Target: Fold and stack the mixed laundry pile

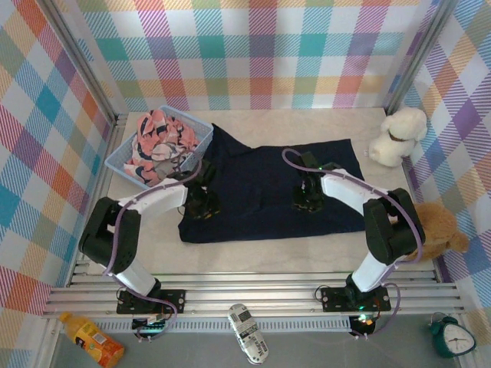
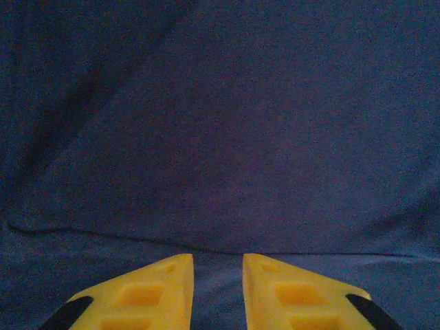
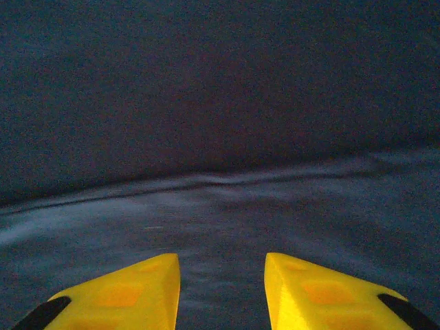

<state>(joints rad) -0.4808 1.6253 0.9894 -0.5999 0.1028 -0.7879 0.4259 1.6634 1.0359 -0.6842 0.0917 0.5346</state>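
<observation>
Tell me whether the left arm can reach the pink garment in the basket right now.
Probably yes: the pink garment lies uncovered in the open-topped basket, just beyond the left gripper, with only the basket's wall between.

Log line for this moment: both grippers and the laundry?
left gripper: open over navy T-shirt | right gripper: open over navy T-shirt | pink garment: bunched in basket
</observation>
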